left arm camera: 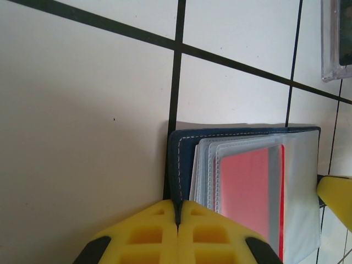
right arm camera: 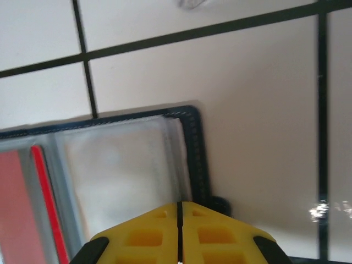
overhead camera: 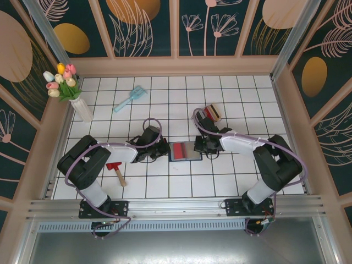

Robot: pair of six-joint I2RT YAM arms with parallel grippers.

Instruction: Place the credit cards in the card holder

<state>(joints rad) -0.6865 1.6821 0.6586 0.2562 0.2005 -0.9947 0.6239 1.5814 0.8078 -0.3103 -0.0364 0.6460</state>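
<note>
White tiles with dark grout cover the table [overhead camera: 247,99] beneath both my arms, with flower-painted panels rising behind it. The card holder [overhead camera: 183,150] lies opened flat directly between my two hands, its long axis running from one hand to the other. One red credit card [left arm camera: 247,192] sits inside a clear sleeve on the half nearer my left hand.

My left gripper [left arm camera: 177,214] is closed, its yellow fingers pressed together at the holder's stitched outer edge. I cannot tell whether it pinches the cover or only pins it down. My right gripper [right arm camera: 179,212] is also closed, with nothing visible between its fingers. It sits at the opposite edge, over an empty sleeve.

More credit cards [overhead camera: 212,112] stand in a small clear rack [left arm camera: 330,55] just beyond my right hand, away from my bases and farther from my left hand. I judge the right arm the nearer one for fetching the next card while the left steadies the holder.

Beyond my left arm lie a blue brush [overhead camera: 130,99] and a vase of tulips [overhead camera: 66,82], with a red-headed mallet on the arm's near side.
</note>
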